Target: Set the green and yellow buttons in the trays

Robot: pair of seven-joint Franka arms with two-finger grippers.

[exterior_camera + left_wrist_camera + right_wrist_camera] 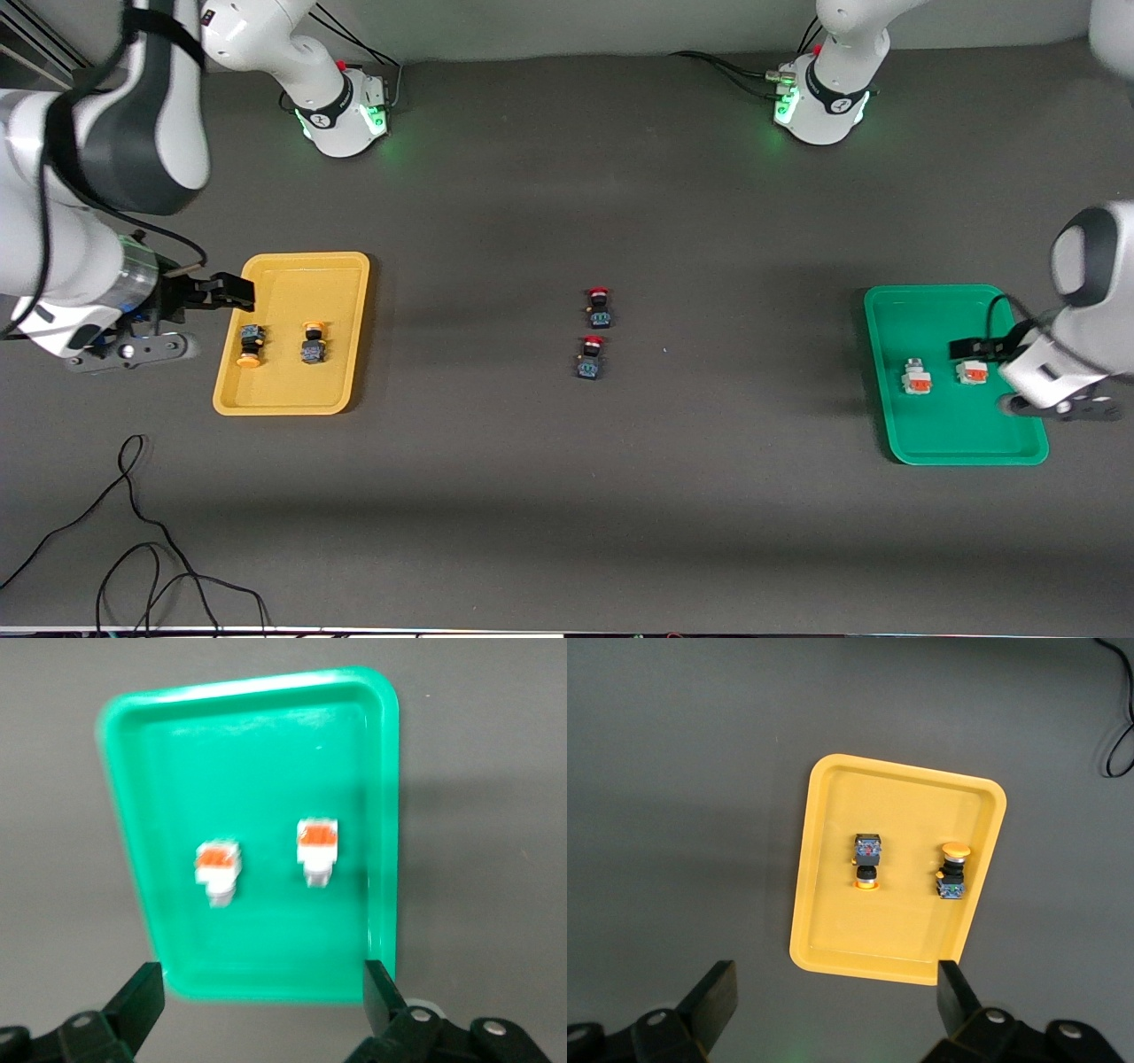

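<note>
Two dark-bodied buttons with yellow-orange caps [251, 346] [313, 342] lie in the yellow tray [292, 390]. The right wrist view shows them [867, 859] [951, 870] in that tray [904, 806]. Two white-bodied buttons with orange faces [916, 377] [972, 372] lie in the green tray [957, 434]. The left wrist view shows them [218, 870] [317, 846] in that tray [266, 753]. My right gripper [229, 292] [837, 979] is open and empty over the yellow tray's outer edge. My left gripper [970, 347] [261, 979] is open and empty over the green tray's outer edge.
Two dark-bodied switches with red caps [599, 307] [591, 357] stand on the table's middle, between the trays. Loose black cables [133, 532] lie on the table near the front camera at the right arm's end.
</note>
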